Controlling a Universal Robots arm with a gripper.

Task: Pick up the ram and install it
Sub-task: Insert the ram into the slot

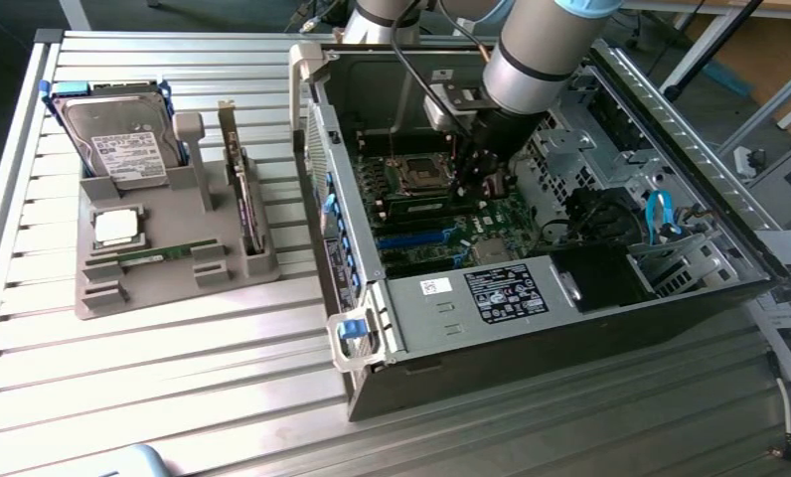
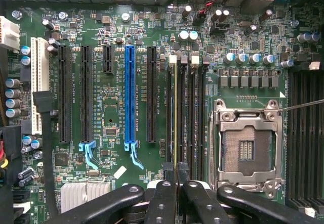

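Seen edge-on in the wrist view, the ram [image 2: 175, 107] is a thin green-yellow line along the black memory slots [image 2: 188, 113] on the motherboard [image 2: 116, 97]. My gripper [image 2: 176, 183] is shut on its near end, with the black fingers [image 2: 161, 198] pressed to either side. I cannot tell whether the stick is seated in its slot or just above it. In the exterior view the gripper [image 1: 481, 184] reaches down into the open computer case [image 1: 409, 298], beside the empty CPU socket [image 1: 415, 174].
A grey parts holder [image 1: 170, 268] stands on the slatted table at the exterior view's left. It carries a hard drive [image 1: 124, 139], an upright expansion card [image 1: 243, 189], a processor [image 1: 117, 227] and another green stick [image 1: 157, 255]. The case walls and a blue cable [image 1: 657, 214] surround the arm.
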